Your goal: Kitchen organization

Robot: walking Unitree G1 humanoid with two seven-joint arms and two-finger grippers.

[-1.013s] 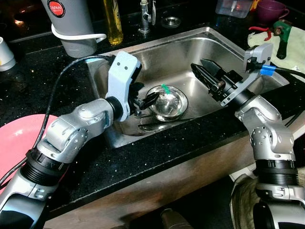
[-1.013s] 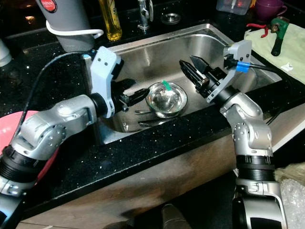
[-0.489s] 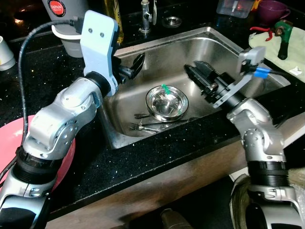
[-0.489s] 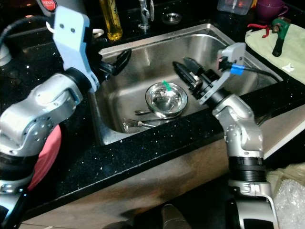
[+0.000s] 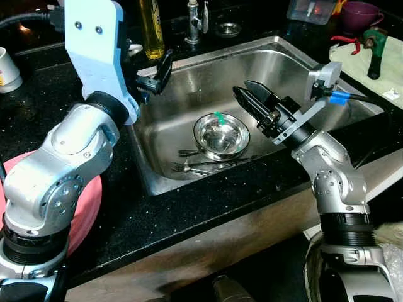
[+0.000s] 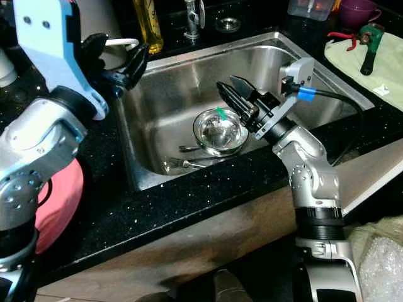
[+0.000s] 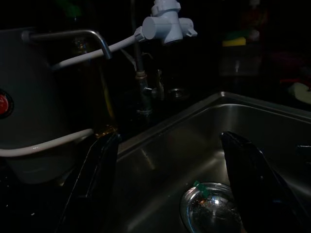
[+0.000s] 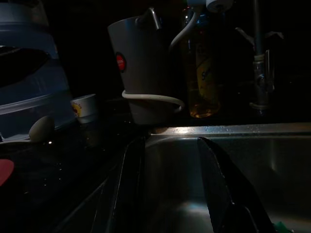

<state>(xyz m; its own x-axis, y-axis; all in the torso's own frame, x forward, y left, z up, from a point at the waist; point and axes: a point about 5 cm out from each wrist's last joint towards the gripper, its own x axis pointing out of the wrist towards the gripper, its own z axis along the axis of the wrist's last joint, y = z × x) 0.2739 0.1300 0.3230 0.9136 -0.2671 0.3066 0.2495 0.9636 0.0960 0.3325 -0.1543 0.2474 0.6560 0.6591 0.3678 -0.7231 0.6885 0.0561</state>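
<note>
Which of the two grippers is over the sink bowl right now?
The right gripper, open above the steel bowl. The left gripper is raised at the sink's back-left corner.

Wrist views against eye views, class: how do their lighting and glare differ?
Both wrist views are very dark, their black fingers near silhouettes. Both eye views are bright and sharp; the steel sink and the bowl throw glare, and the black counter sparkles.

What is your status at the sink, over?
Left gripper open, raised at sink's left rim. Right gripper open above steel bowl. Bowl and forks in basin, ungrasped. Nothing blocking.
</note>
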